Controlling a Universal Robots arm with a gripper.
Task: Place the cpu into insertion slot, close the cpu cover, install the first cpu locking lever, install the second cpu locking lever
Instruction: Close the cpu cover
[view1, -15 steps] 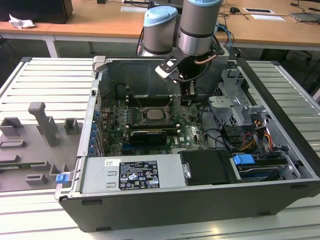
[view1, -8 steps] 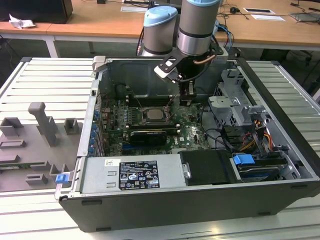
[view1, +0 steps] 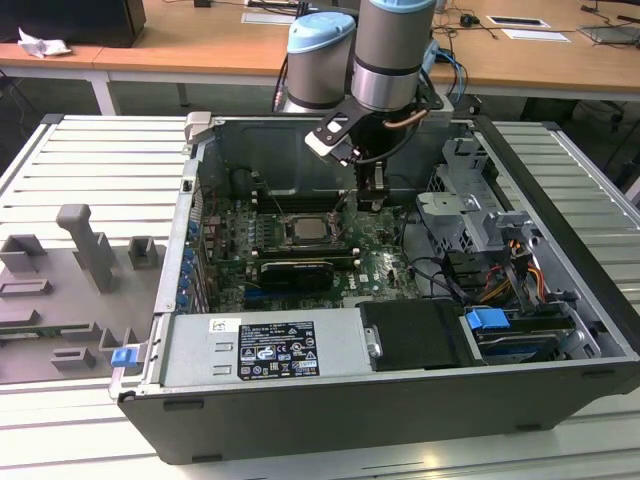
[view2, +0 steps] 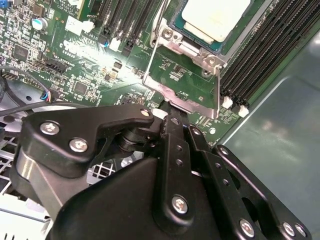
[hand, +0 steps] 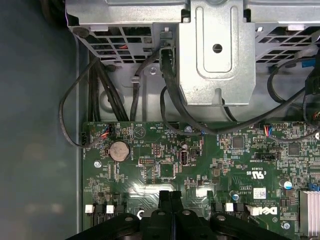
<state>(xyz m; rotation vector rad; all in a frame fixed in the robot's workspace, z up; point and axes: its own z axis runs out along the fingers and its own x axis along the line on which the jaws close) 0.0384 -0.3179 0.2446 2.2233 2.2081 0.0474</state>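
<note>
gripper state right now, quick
Gripper: shut, fingertips at the edge of the raised cpu cover; it is not gripping the cover.

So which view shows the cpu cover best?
Second wrist view: the cover stands raised, close up, at the gripper. Exterior view: far off, tiny. First wrist view: other parts of the board.

Closed claw (hand: 170, 199) over green circuit board (hand: 125, 175), coin battery (hand: 119, 149), black cables (hand: 112, 100), metal cage (hand: 217, 75) beyond.

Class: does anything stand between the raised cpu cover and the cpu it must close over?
Nothing visible does. The cpu cover tilts open beside the cpu; the gripper is at its outer edge.
</note>
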